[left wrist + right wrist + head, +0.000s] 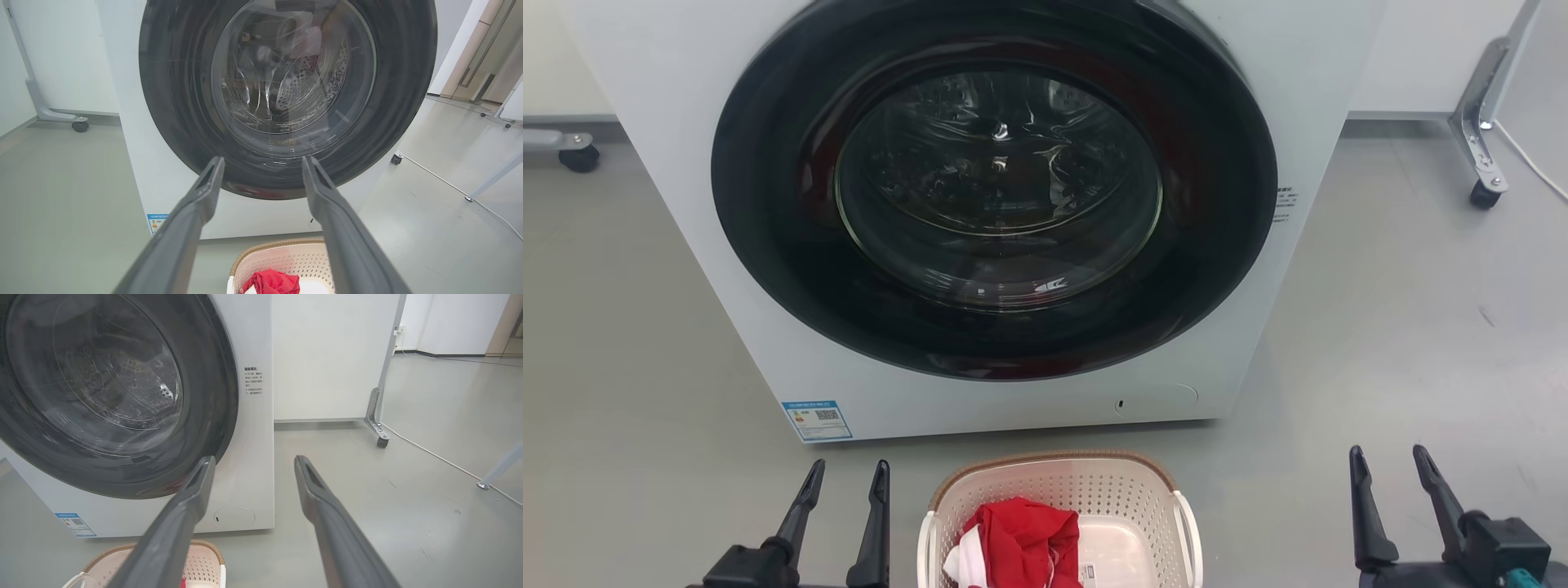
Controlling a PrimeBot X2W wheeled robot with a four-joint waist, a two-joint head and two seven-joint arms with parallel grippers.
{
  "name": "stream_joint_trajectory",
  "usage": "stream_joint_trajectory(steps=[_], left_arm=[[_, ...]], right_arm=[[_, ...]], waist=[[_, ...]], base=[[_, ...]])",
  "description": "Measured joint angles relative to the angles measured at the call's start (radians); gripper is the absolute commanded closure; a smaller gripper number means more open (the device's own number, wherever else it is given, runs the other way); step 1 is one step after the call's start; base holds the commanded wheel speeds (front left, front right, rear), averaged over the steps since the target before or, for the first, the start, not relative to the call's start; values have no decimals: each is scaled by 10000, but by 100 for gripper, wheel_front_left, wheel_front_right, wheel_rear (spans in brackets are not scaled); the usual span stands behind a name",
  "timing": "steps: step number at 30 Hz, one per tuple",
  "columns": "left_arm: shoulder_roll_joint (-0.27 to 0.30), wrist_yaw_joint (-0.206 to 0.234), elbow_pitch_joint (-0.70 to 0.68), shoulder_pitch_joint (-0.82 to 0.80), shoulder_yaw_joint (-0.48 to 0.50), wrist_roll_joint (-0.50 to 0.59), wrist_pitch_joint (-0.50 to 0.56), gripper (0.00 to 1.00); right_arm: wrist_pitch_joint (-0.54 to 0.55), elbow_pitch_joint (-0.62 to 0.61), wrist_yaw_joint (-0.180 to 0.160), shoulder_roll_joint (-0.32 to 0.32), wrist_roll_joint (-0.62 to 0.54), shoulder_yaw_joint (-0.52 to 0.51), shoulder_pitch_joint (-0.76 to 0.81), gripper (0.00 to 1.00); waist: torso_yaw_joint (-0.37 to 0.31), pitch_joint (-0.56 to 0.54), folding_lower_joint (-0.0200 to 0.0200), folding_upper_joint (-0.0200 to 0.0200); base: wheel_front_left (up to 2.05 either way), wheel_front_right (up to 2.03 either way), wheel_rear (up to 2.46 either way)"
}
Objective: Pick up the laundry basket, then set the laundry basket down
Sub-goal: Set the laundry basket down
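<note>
The laundry basket (1119,494), cream-white with perforated sides and a brown rim, stands on the floor at the bottom centre of the head view, holding a red and white cloth (1017,539). My left gripper (849,474) is open to the basket's left, apart from it. To the right of the basket, further off, my right gripper (1388,459) is open too. The left wrist view has the basket (286,257) low between the open fingers (196,204). In the right wrist view the basket (204,563) lies at the bottom left, partly behind a finger (192,498).
A white front-loading washing machine (670,204) with its dark round door (1225,269) shut stands right behind the basket. White panels on castor feet (1485,196) stand at the back left and right. A white cable (429,451) runs over the grey floor on the right.
</note>
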Motion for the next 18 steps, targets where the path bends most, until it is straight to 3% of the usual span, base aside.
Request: stream_joint_trajectory(steps=[18], left_arm=[[-203, 12, -389, 975, 477, 552, 6, 0]], right_arm=[[0, -729, -12, 173, -326, -431, 951, 0]], waist=[[54, -261, -1, 0]], base=[[0, 0, 0]])
